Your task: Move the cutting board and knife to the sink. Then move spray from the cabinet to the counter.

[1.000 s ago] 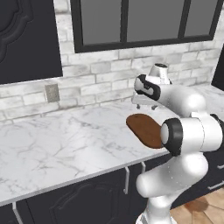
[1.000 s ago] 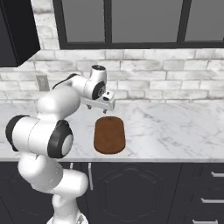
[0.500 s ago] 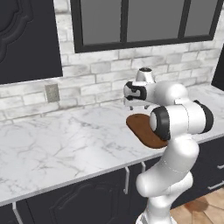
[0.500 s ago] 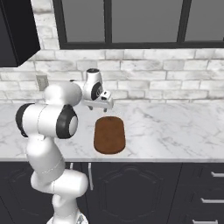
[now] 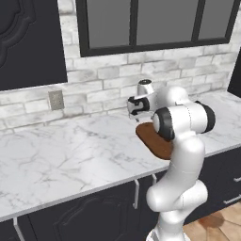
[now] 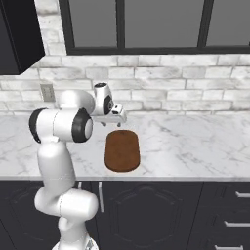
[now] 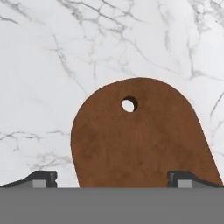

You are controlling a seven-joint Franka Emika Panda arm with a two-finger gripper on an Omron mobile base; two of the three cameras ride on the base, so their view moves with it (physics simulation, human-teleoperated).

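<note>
The cutting board (image 6: 122, 150) is a brown oblong lying flat on the white marble counter (image 6: 195, 146), near its front edge. It also shows as the cutting board (image 5: 151, 137) partly behind my arm. My gripper (image 6: 116, 117) hangs just above the board's far end, open and holding nothing; it is also the gripper (image 5: 134, 108). In the hand view the cutting board (image 7: 140, 140) lies below with its small hole up, and the two dark fingertips (image 7: 41, 178) stand wide apart on either side of it. The knife, sink and spray are out of view.
A grey brick wall with a dark-framed window (image 6: 136, 24) backs the counter. A wall outlet (image 5: 56, 99) sits to the left. A dark upper cabinet with a carved panel (image 5: 28, 42) hangs at the upper left. Dark base cabinets (image 6: 146, 210) run below the counter.
The arm's elbow has swung upright and the hand has come a little lower and leftward over the board's far end. The gripper has stayed open and the board has not moved.
</note>
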